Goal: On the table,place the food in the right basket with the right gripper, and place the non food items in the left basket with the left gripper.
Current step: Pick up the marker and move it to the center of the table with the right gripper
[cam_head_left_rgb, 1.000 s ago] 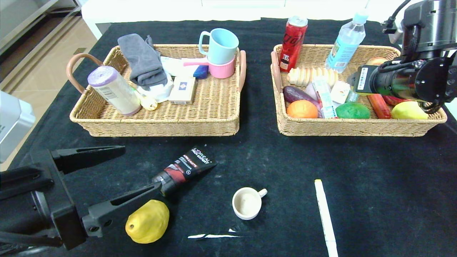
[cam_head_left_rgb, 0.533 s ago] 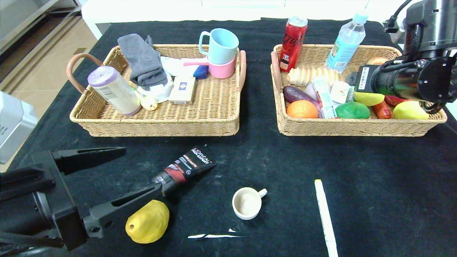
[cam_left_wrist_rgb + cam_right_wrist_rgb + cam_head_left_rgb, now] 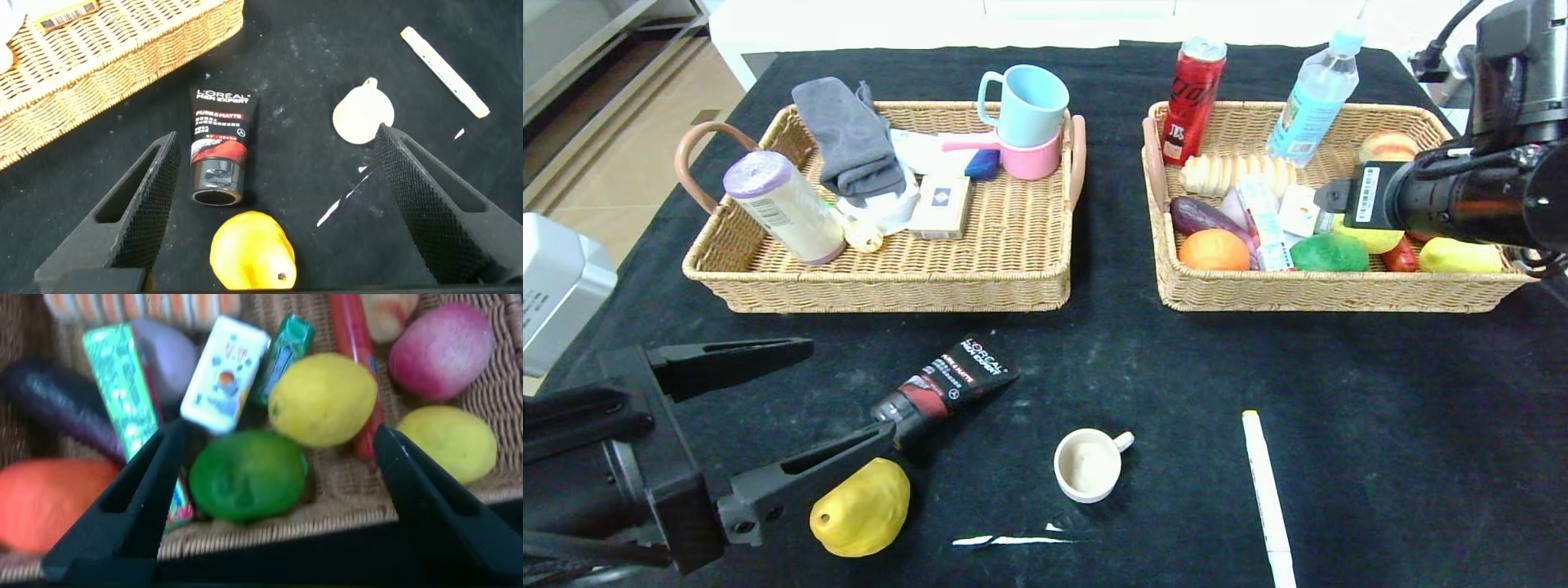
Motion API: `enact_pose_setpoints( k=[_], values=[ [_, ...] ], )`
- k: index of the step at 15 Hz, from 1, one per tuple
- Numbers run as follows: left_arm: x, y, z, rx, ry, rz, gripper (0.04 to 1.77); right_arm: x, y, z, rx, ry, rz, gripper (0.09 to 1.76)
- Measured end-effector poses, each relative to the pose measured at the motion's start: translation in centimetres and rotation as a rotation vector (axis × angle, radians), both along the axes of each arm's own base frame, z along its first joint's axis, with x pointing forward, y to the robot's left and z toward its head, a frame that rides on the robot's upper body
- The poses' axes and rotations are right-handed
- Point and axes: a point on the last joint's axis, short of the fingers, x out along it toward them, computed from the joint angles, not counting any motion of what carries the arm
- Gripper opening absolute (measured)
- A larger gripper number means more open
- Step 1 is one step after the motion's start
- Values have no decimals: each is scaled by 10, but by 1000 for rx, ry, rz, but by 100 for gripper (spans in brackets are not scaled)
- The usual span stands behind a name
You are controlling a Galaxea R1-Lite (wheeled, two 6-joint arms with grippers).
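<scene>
Already the table (image 3: 1380, 425) is mostly cleared: the right basket (image 3: 1339, 290) at two o'clock holds the smooth lemon (image 3: 323, 398) among fruit, bread and drinks, and the left basket (image 3: 890, 286) at ten o'clock holds mugs and a grey cloth (image 3: 849, 135). Left at six o'clock are the bumpy yellow fruit (image 3: 860, 508), the cosmetic tube (image 3: 943, 385), the small cup (image 3: 1086, 465) and, toward five, the marker pen (image 3: 1264, 490). The right end effector (image 3: 270, 502) hovers over its basket, spread wide, empty. The left end effector (image 3: 278, 204) is wide open, empty, straddling tube and fruit, which lie close together, so that fruit crowds any grasp on the tube.
</scene>
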Motion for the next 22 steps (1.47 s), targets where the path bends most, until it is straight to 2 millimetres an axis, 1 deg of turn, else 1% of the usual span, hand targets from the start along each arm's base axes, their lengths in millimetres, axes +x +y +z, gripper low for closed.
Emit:
enact_pose_setpoints(
  k=[2, 6, 9, 10, 12, 16, 19, 22],
  values=[
    [0, 0, 0, 1, 2, 0, 172, -21, 3, -3, -6, 40, 33, 167],
    [1, -1, -2, 5, 8, -1, 172, -71, 17, -11, -9, 160, 138, 169],
    [0, -2, -3, 5, 12, -14, 172, -103, 28, -18, 36, 283, 226, 169],
    [0, -3, -4, 6, 13, -17, 172, -110, 31, -20, 69, 329, 262, 170],
    [-1, -3, -4, 6, 13, -17, 172, -115, 35, -27, 78, 376, 287, 170],
    [-1, -3, -4, 5, 11, -18, 172, -118, 46, -56, 15, 475, 318, 170],
    [-1, -3, -4, 5, 11, -19, 172, -118, 57, -73, -17, 536, 328, 170],
    [-1, -3, -3, 3, 8, -17, 172, -114, 69, -88, -20, 586, 314, 170]
  ],
)
